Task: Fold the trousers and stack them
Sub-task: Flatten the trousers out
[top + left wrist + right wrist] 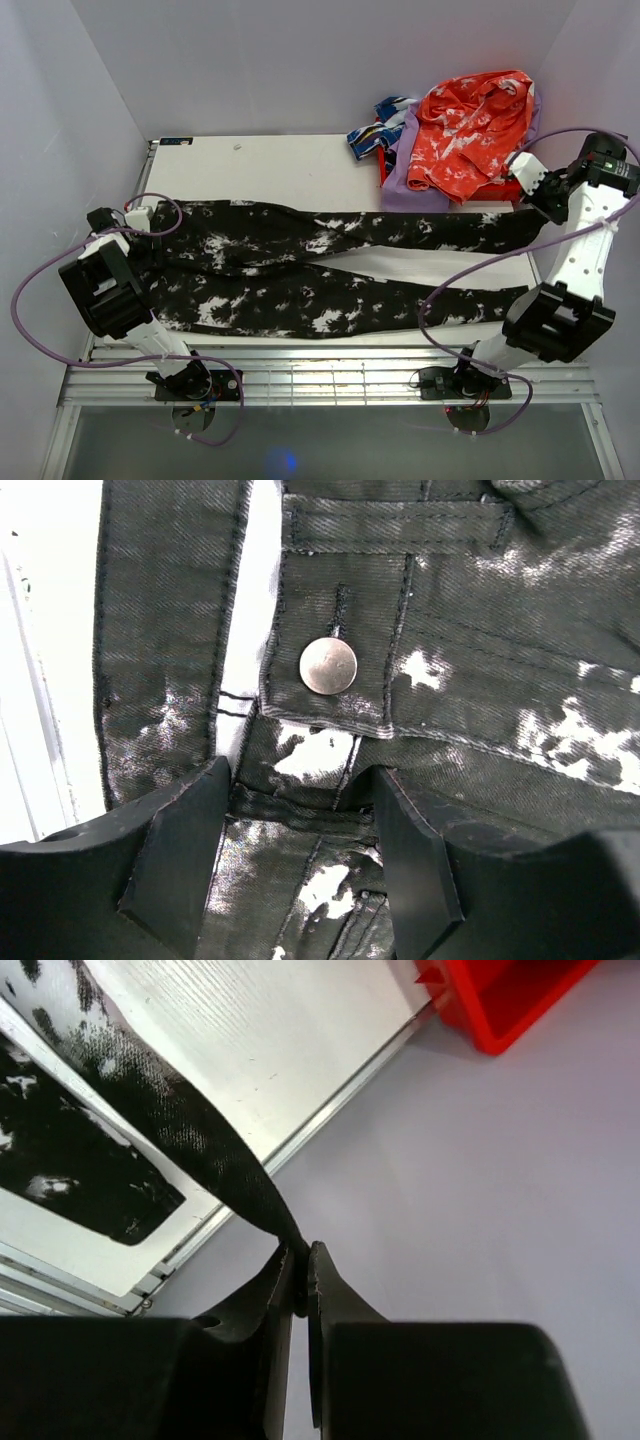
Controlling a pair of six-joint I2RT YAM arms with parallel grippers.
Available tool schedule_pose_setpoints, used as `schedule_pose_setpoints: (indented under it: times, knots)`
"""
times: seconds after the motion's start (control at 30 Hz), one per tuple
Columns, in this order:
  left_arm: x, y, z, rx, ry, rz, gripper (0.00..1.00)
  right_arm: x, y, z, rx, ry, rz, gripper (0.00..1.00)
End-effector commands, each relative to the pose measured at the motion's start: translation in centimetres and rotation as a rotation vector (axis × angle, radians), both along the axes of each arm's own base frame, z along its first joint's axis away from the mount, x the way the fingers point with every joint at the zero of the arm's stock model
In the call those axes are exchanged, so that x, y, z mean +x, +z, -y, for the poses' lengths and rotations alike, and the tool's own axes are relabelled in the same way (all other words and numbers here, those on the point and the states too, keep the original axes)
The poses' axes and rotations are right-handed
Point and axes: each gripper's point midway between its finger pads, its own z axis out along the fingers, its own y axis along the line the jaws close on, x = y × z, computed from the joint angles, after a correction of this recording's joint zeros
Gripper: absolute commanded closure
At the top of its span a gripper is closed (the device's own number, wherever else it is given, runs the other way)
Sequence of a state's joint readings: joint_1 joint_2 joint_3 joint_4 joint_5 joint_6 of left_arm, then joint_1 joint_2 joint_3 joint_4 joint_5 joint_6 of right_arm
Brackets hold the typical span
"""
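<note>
Left tool point(300, 845) apart, over waistband point(340, 590) by button point(328, 666). Trousers point(330, 275) lie flat lengthwise on desk point(280, 160); denim looks soft, fairly heavy, likely best gripped at seams. Right tool point(303, 1265) clamped on far leg hem point(268, 1208).

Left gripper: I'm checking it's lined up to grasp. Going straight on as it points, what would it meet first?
Most likely the trousers: the left gripper stands open over their fabric right beside the metal button, though the gap is unclear.
</note>
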State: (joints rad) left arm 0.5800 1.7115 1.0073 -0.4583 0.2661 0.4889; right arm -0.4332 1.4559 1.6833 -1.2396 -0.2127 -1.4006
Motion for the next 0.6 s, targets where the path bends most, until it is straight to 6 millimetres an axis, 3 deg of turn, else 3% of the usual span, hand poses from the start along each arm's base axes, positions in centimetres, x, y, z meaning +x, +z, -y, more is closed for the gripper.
schedule_pose_setpoints:
  times: [0.0, 0.03, 0.07, 0.1, 0.13, 0.23, 0.3, 0.33, 0.37, 0.43, 0.5, 0.57]
  knots:
    - [-0.3, -0.4, -2.3, 0.082, 0.044, -0.006, 0.3, 2.9, -3.4, 3.7, -0.032, -0.108, -0.052, 0.92]
    - [-0.3, -0.5, -2.3, 0.081, 0.044, -0.009, 0.3, 3.5, -4.5, 4.1, -0.024, -0.126, -0.08, 0.92]
    - [-0.3, -0.6, -2.4, 0.082, 0.046, -0.013, 0.3, 4.0, -7.9, 4.1, 0.038, -0.167, -0.189, 0.92]
    - [-0.4, -0.9, -2.4, 0.081, 0.048, -0.024, 0.3, 4.3, -9.1, 3.6, 0.098, -0.169, -0.241, 0.92]
    - [-0.4, -0.9, -2.5, 0.082, 0.05, -0.025, 0.3, 5.4, -8.7, 3.8, 0.128, -0.19, -0.257, 0.92]
    - [-0.4, -1.0, -2.4, 0.077, 0.045, -0.028, 0.3, 4.3, -14.1, 2.4, 0.262, -0.274, -0.44, 0.92]
    - [-0.2, -0.8, -2.3, 0.067, 0.047, -0.025, 0.29, 4.8, -16.1, 1.9, 0.298, -0.301, -0.464, 0.82]
    - [-0.1, -0.7, -2.0, 0.051, 0.042, -0.019, 0.29, 5.2, -16.4, 1.8, 0.325, -0.346, -0.453, 0.66]
    - [-0.1, -0.6, -1.9, 0.047, 0.04, -0.012, 0.29, 5.8, -16.4, 1.8, 0.341, -0.369, -0.426, 0.56]
    - [0.0, -0.4, -1.7, 0.036, 0.039, -0.005, 0.27, 8.4, -15.6, 3.1, 0.328, -0.416, -0.286, 0.34]
    - [0.1, -0.2, -1.7, 0.038, 0.037, 0.0, 0.27, 9.8, -13.5, 4.1, 0.295, -0.421, -0.159, 0.28]
    - [0.0, 0.0, -1.7, 0.043, 0.034, -0.002, 0.26, 9.5, -11.1, 3.9, 0.279, -0.374, -0.083, 0.28]
